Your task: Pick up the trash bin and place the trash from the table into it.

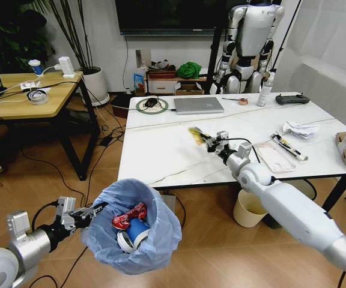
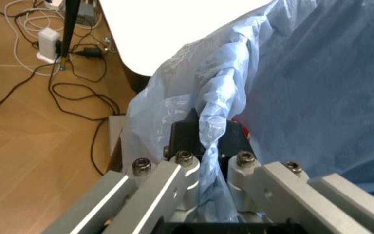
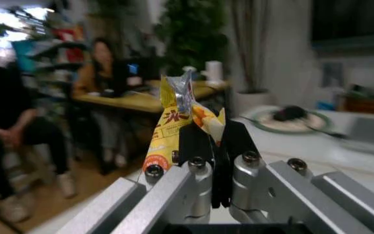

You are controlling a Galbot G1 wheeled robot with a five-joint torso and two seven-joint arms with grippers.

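Wrapper lifted, bin held beside the counter point(image 1: 173, 150)

Right gripper point(image 1: 208, 140) pinches a yellow wrapper point(image 1: 196, 134) above the counter; left gripper point(image 1: 89, 211) clamps the bin point(image 1: 138, 240) by its blue bag rim.

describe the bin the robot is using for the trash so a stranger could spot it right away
Start at the big white table and look to the floor side of its near left corner. There the left pincer grips the rim of the trash bin, small and round. Its crinkled light-blue bag, with a red wrapper inside, sets it apart from the plain cream bin under the table.
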